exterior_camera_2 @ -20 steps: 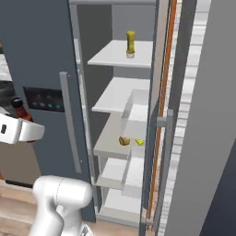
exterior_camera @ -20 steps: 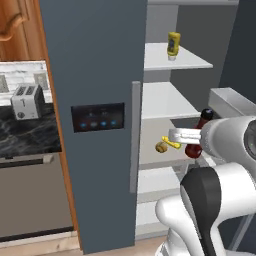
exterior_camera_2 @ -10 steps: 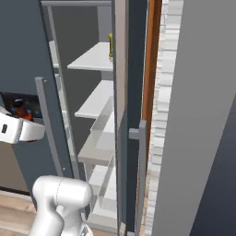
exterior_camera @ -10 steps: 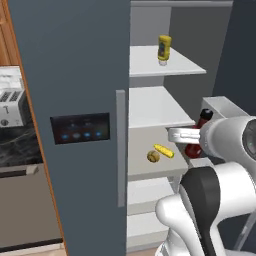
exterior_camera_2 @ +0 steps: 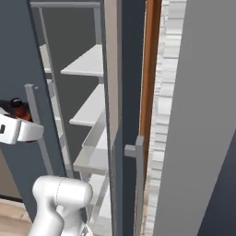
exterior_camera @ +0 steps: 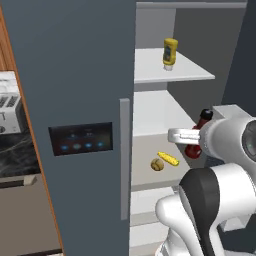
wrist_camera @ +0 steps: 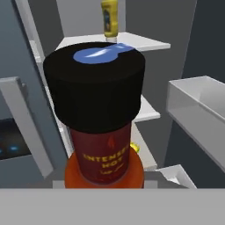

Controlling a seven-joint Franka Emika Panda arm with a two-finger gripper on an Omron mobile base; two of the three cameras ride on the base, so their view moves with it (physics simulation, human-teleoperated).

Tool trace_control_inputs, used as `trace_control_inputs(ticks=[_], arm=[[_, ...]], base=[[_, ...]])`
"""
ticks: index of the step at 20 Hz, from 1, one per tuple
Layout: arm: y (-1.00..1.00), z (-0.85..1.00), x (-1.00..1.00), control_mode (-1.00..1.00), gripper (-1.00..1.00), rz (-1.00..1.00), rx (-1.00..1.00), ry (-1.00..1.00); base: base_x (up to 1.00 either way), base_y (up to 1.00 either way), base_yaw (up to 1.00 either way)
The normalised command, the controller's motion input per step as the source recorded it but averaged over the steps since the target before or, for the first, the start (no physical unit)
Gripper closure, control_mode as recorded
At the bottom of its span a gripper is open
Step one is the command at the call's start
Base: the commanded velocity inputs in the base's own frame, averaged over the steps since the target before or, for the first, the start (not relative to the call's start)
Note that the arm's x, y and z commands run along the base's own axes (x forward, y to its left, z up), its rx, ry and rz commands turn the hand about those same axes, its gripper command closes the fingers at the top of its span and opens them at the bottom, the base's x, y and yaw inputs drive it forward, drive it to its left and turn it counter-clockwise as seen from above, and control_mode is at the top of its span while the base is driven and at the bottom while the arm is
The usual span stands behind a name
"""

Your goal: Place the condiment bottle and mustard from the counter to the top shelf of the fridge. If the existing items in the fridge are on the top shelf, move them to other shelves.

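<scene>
Gripping the condiment bottle [exterior_camera: 199,135], the gripper [exterior_camera: 196,145] is closed around its red body, and the bottle stands upright in front of the open fridge [exterior_camera: 75,75], level with the middle shelves. From the hand camera the bottle's black cap, with a blue mark on top, and its dark red label sit very close to the lens, rising from the bottom of the frame. In the right base view the black cap and a bit of the red body [exterior_camera_2: 18,109] peek out above the white hand at the left edge. The mustard [exterior_camera: 170,53] stands inverted on its cap on the top shelf [exterior_camera: 195,72], toward the front; the hand camera shows it [wrist_camera: 109,19] straight beyond the held bottle's cap. Lower down, a corn cob [exterior_camera: 168,158] and a small round brownish item [exterior_camera: 157,164] lie just beside each other on a middle shelf, left of the gripper. A dark control panel [exterior_camera: 81,140] is set into the closed fridge door, with a grey handle [exterior_camera: 124,160] to its right. A toaster [exterior_camera: 10,107] sits on the counter at the far left.
</scene>
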Motion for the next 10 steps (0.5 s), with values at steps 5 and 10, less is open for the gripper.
trace_control_inputs(ticks=[5,10], arm=[[0.00,0.00,0.00,1.00,1.00,0.00,0.00,0.00],[-0.07,0.21,0.00,-1.00,1.00,0.00,0.00,0.00]], base=[[0.69,0.00,0.00],[0.21,0.00,0.00]])
